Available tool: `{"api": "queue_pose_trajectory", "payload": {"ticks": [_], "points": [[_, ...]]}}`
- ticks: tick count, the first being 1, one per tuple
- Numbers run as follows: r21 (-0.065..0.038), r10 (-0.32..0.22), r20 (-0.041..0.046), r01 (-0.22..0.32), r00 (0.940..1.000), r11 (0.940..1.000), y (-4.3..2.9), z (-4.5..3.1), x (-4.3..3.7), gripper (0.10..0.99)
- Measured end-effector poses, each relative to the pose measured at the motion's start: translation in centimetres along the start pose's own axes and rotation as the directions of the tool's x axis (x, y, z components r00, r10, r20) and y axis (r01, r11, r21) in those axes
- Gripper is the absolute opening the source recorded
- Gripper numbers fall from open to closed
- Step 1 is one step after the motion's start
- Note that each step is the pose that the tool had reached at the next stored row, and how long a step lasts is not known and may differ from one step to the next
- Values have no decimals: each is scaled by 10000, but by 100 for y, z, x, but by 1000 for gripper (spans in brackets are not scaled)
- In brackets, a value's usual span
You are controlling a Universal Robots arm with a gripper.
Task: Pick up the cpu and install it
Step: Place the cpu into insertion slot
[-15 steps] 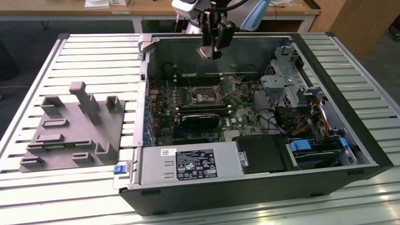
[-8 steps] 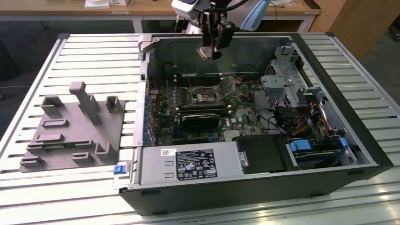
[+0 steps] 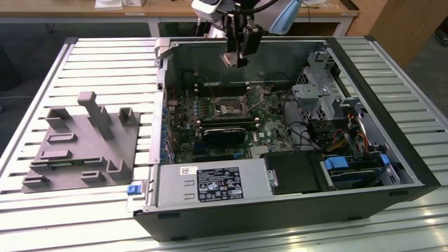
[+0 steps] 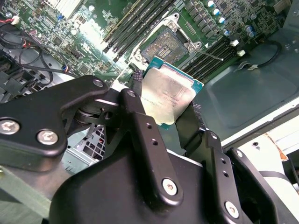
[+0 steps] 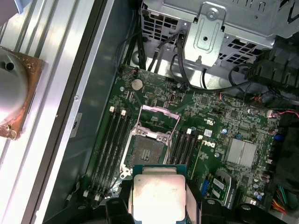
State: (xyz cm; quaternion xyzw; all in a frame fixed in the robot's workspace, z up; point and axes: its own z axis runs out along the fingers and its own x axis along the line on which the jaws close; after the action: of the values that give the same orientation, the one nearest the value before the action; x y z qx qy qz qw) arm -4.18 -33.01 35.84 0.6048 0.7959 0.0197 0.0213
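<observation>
End effector (image 3: 236, 59) clamped on cpu (image 5: 157, 193) by opp. edges, chip held flat w/ metal top up, well above open socket (image 5: 147, 151), not touching; judged so held to come down square; cpu not yet seated.

Workshop: opened computer case (image 3: 280, 216) on slatted table (image 3: 112, 63).
</observation>
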Motion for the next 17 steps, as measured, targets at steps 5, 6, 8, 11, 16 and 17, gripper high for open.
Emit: {"api": "queue_pose_trajectory", "payload": {"ticks": [5, 6, 8, 11, 16, 17], "points": [[0, 17, 0, -17, 10000, 10000, 0, 3, 0, 537], [0, 20, 1, -20, 10000, 10000, 0, 5, 0, 537], [0, 27, 4, -27, 10000, 10000, -1, 13, 0, 537], [-2, 107, 18, -107, 9999, 9999, -6, 28, 2, 537], [3, 419, 43, -420, 9991, 9991, -7, 49, 2, 537], [4, 496, 47, -496, 9988, 9988, -8, 53, 2, 537]]}}
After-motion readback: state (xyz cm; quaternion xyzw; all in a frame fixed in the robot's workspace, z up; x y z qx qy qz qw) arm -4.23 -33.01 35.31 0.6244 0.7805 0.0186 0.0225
